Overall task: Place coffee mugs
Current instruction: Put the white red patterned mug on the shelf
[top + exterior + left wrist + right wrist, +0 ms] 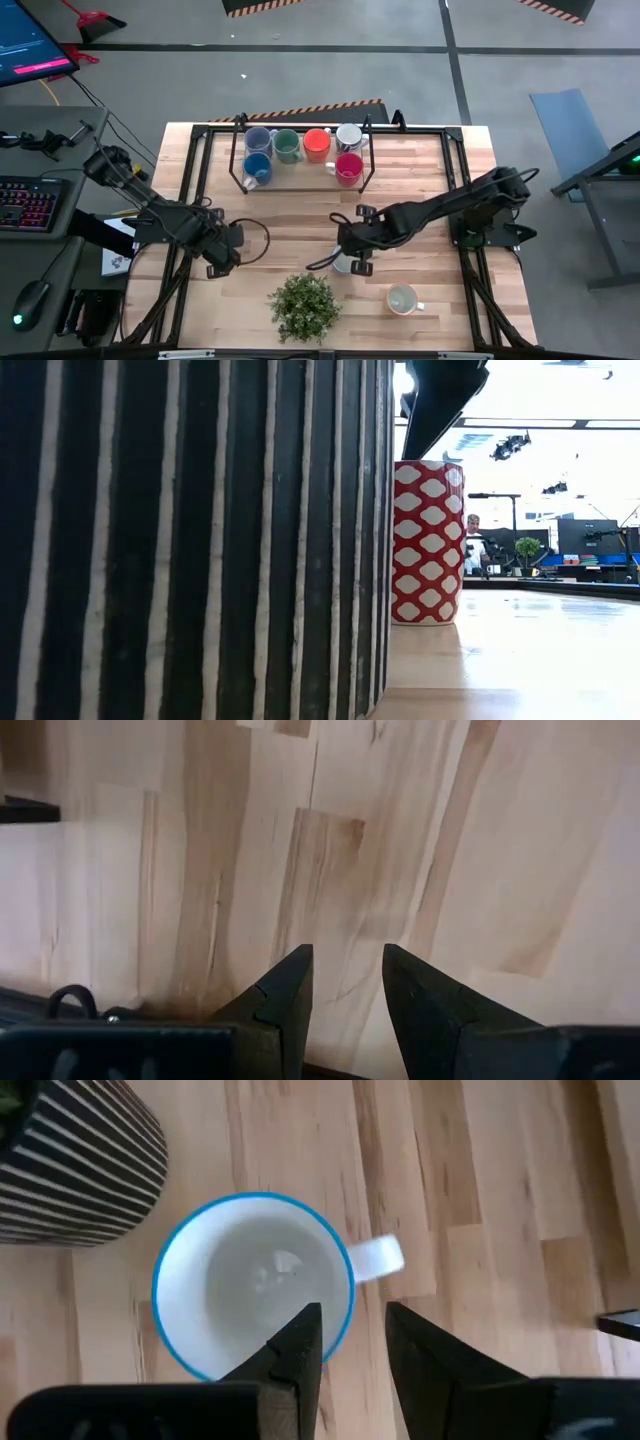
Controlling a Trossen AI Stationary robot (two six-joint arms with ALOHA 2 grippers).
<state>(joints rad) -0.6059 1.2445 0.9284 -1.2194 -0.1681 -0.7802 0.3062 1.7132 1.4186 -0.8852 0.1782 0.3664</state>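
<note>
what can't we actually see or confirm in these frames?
- White blue-rimmed mug: in the high view the right claw covers most of it.
- Low view: the striped plant pot blocks most of the table; only the red patterned mug shows.
- Mugs in the rack: handles mostly too small to make out from above.
- Left claw: faces bare tabletop only.

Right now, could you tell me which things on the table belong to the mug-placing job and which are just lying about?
Job:
- six mugs in the rack
- blue-rimmed white mug beneath the right gripper
- cream mug

Lying about:
- potted plant
</note>
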